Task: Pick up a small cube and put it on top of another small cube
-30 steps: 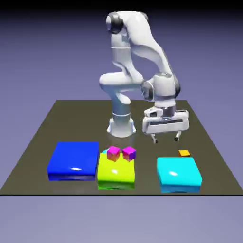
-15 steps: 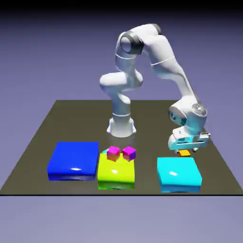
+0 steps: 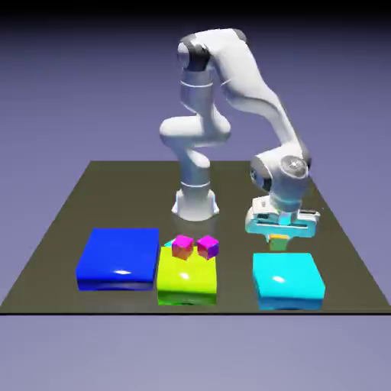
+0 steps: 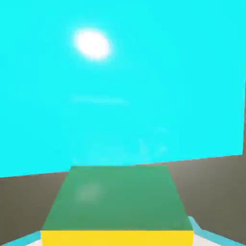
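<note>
My gripper (image 3: 279, 240) hangs just behind the cyan block (image 3: 288, 279), at the exterior view's right, shut on a small multicoloured cube (image 3: 279, 244) that shows orange and green there. In the hand view this cube (image 4: 117, 202) fills the bottom middle with a green top and a yellow front face, and it hides most of my fingers. Behind it the cyan block (image 4: 120, 86) fills the picture. Two other small cubes, one pink (image 3: 182, 247) and one magenta and purple (image 3: 208, 246), sit side by side at the far edge of the lime block (image 3: 185, 281).
A large flat blue block (image 3: 118, 260) lies at the exterior view's left, touching the lime block. The robot's base (image 3: 195, 203) stands behind the blocks in the middle. Dark table (image 3: 92, 198) stretches around them.
The gripper dropped onto the small cube at the right, closed on it, and has now shifted left with it. The spot where the cube lay is bare.
</note>
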